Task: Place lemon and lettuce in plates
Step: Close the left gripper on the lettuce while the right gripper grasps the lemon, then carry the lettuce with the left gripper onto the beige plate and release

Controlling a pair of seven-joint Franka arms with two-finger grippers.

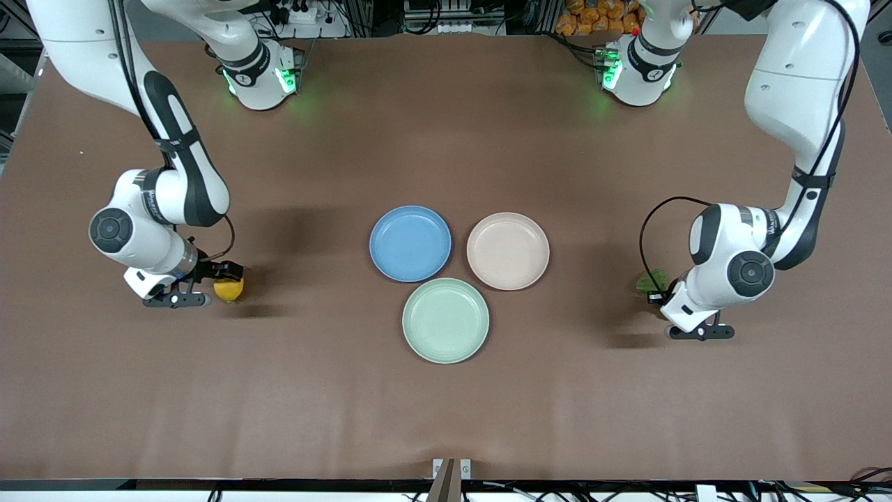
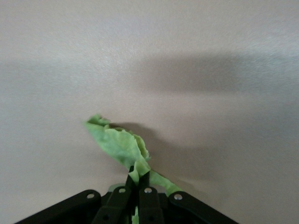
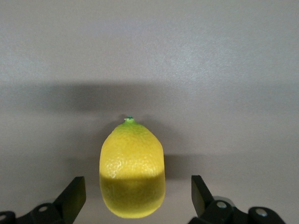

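Observation:
The yellow lemon (image 1: 229, 290) lies on the table toward the right arm's end. My right gripper (image 1: 220, 280) is low at it, open, with a finger on each side of the lemon (image 3: 133, 168) and not touching it; its fingers (image 3: 74, 197) stand wide apart. The green lettuce (image 1: 651, 282) lies toward the left arm's end. My left gripper (image 1: 656, 295) is shut on the lettuce (image 2: 119, 142), pinching the leaf's near edge low at the table. The blue plate (image 1: 410, 243) and the beige-pink plate (image 1: 508, 250) stand side by side mid-table, both empty.
A pale mint-green plate (image 1: 446, 320) sits nearer to the front camera than the other two plates, touching close to both, and is empty. The brown table top (image 1: 446, 139) lies bare between the arms' bases and the plates.

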